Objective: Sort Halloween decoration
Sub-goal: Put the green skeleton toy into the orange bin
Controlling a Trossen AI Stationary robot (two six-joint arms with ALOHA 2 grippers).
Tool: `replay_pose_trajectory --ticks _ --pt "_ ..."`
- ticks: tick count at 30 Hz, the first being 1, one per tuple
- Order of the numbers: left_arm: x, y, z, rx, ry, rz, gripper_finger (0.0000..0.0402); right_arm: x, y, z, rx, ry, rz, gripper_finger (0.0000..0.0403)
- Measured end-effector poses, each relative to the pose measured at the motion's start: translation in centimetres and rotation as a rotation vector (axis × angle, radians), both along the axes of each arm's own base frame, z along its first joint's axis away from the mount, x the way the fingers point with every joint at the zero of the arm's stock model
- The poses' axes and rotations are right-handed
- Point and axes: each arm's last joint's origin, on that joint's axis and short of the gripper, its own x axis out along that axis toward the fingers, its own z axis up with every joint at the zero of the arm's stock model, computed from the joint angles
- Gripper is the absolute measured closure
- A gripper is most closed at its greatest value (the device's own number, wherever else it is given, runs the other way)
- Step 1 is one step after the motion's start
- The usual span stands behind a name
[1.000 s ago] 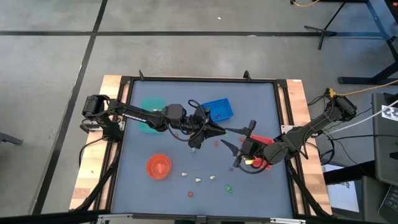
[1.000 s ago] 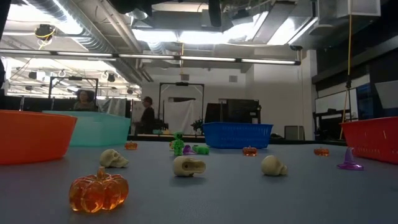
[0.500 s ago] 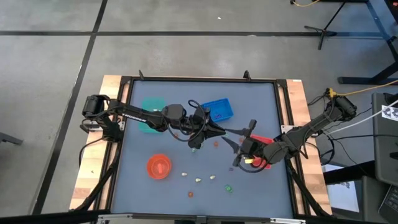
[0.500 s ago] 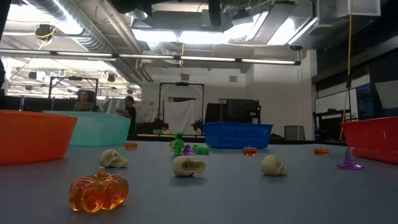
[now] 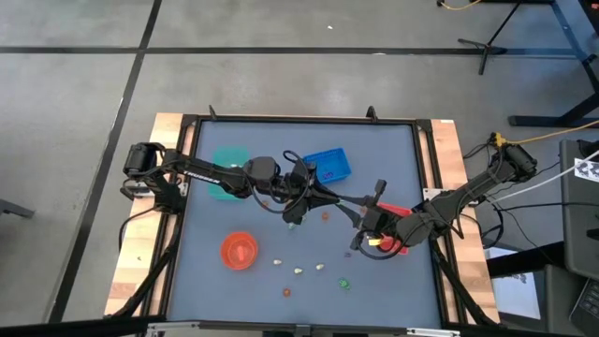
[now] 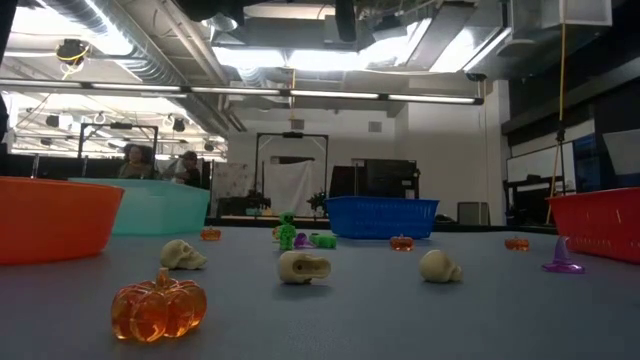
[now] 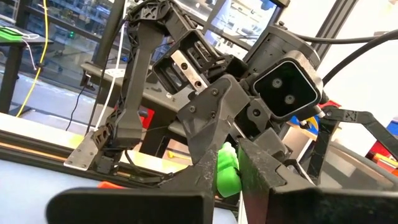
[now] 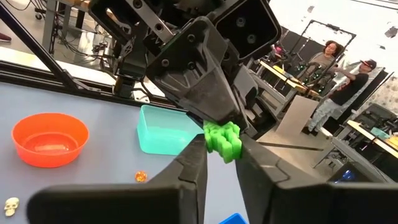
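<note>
Above the table's middle my two grippers meet tip to tip. A small green trinket (image 8: 222, 135) of the Halloween decoration sits between them, clear of the table. My left gripper (image 5: 333, 198) reaches in from the left and is shut on it. My right gripper (image 5: 350, 208) comes from the right and is shut on the same trinket (image 7: 227, 177). Other trinkets lie loose on the table: an orange pumpkin (image 6: 158, 305), three cream skulls (image 6: 303, 266) (image 6: 440, 266), a purple hat (image 6: 563, 257) and a green figure (image 6: 287, 232). My left gripper pinches the green trinket's end nearer to it (image 7: 225, 184) between its two fingertips. The fingers come roughly level from the table's left. The trinket is lifted clear of the table. My right gripper pinches the trinket's other end (image 8: 217, 148) between its two fingertips (image 8: 198, 152), coming roughly level from the table's right, opposite the left fingers.
A teal tray (image 5: 227, 168) and a blue tray (image 5: 328, 164) stand at the back. A red tray (image 5: 393, 213) lies partly under my right arm. An orange bowl (image 5: 239, 250) stands near the front left. People stand in the room behind the table.
My right gripper's fingers, wide open a second ago, have shut around the green trinket held at my left gripper's tips. The trinket stays where it was.
</note>
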Motion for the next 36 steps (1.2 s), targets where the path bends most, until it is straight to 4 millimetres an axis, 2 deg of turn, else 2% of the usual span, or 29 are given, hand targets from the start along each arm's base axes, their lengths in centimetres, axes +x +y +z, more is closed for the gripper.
replay_pose_trajectory --ticks 20,30,36 --pt "0.0 -0.03 0.0 0.011 -0.001 0.002 0.0357 0.0 0.01 0.01 0.001 0.0 0.005 0.0338" --pt "0.0 -0.35 0.04 0.007 -0.002 0.013 0.0273 -0.02 -0.02 -0.04 -0.003 0.004 -0.004 0.0338" --pt "0.04 -0.34 -0.23 0.007 0.027 0.017 0.0256 -0.1 -0.06 -0.36 0.015 0.019 -0.015 0.0338"
